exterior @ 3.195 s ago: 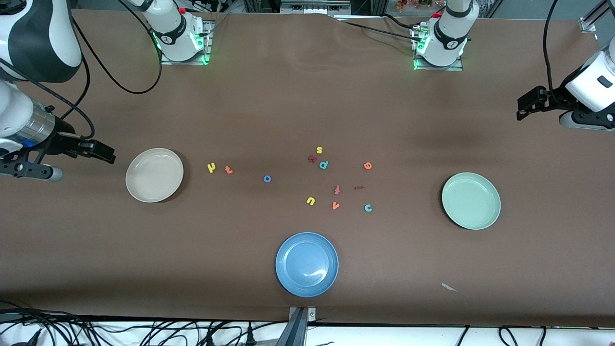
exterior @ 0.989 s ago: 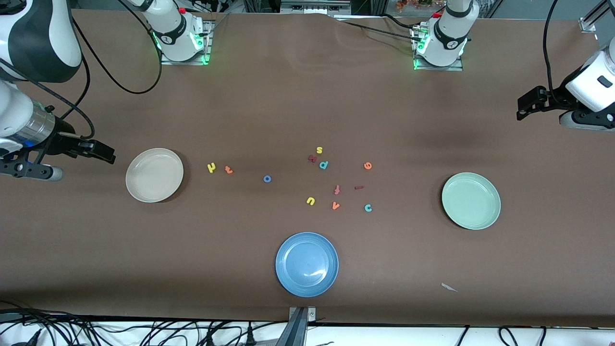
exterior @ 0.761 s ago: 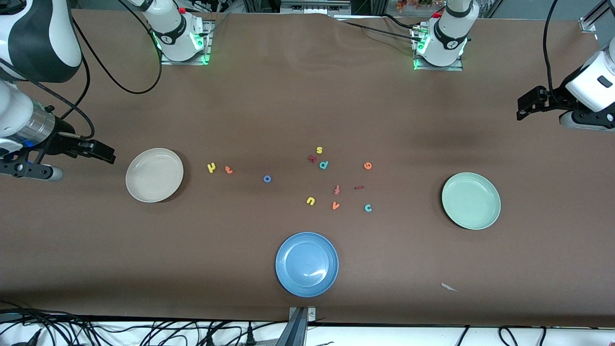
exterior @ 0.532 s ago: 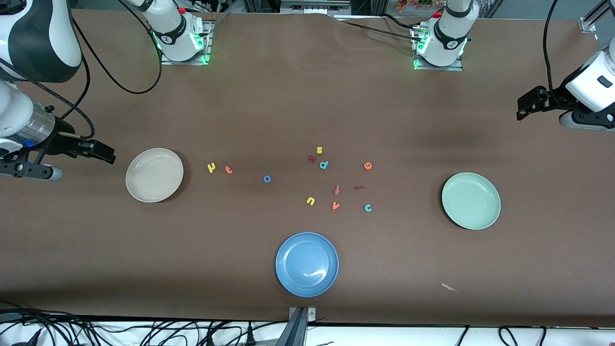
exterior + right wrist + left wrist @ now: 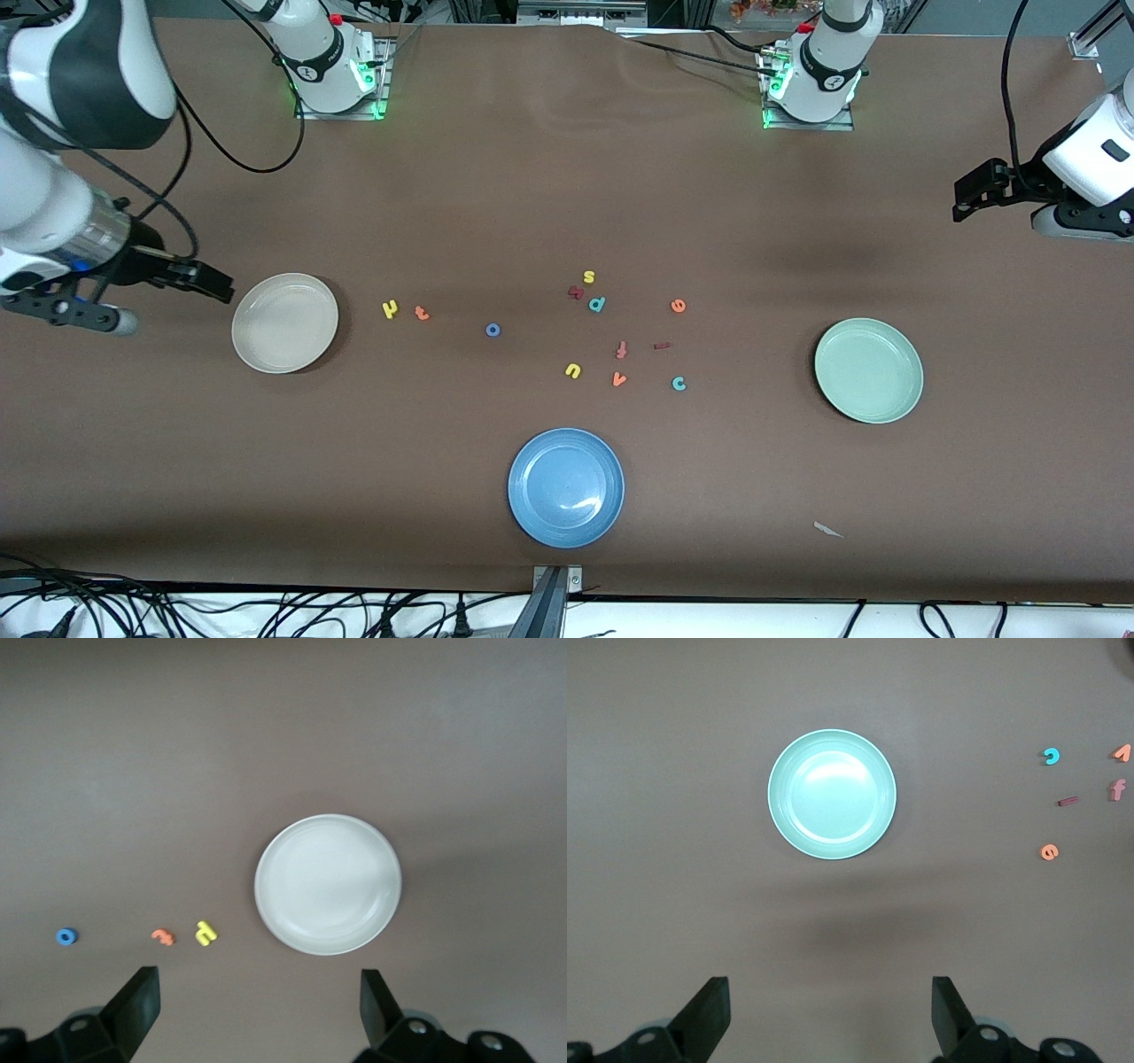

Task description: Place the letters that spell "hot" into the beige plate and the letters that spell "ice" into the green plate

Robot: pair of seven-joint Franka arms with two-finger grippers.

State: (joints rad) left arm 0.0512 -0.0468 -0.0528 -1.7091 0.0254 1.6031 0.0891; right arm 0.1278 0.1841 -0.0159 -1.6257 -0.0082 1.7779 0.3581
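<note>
The beige plate (image 5: 284,322) (image 5: 328,883) lies toward the right arm's end, the green plate (image 5: 868,370) (image 5: 832,794) toward the left arm's end. Between them on the table lie the yellow h (image 5: 390,308) (image 5: 205,933), orange t (image 5: 422,313) (image 5: 162,937), blue o (image 5: 493,330) (image 5: 66,936), dark red i (image 5: 661,346) (image 5: 1067,801), teal c (image 5: 679,383) (image 5: 1051,756) and orange e (image 5: 678,306) (image 5: 1048,851). My right gripper (image 5: 209,284) (image 5: 257,1010) hangs open beside the beige plate. My left gripper (image 5: 967,198) (image 5: 831,1019) waits open at its table end, holding nothing.
A blue plate (image 5: 566,487) sits near the front edge. Other letters lie among the task ones: yellow s (image 5: 588,276) and u (image 5: 572,370), teal p (image 5: 597,304), a chunky dark red letter (image 5: 576,291), orange-red f (image 5: 621,349) and v (image 5: 618,379).
My right arm has shifted a little toward the beige plate. The left arm, the plates and the letters have not moved.
</note>
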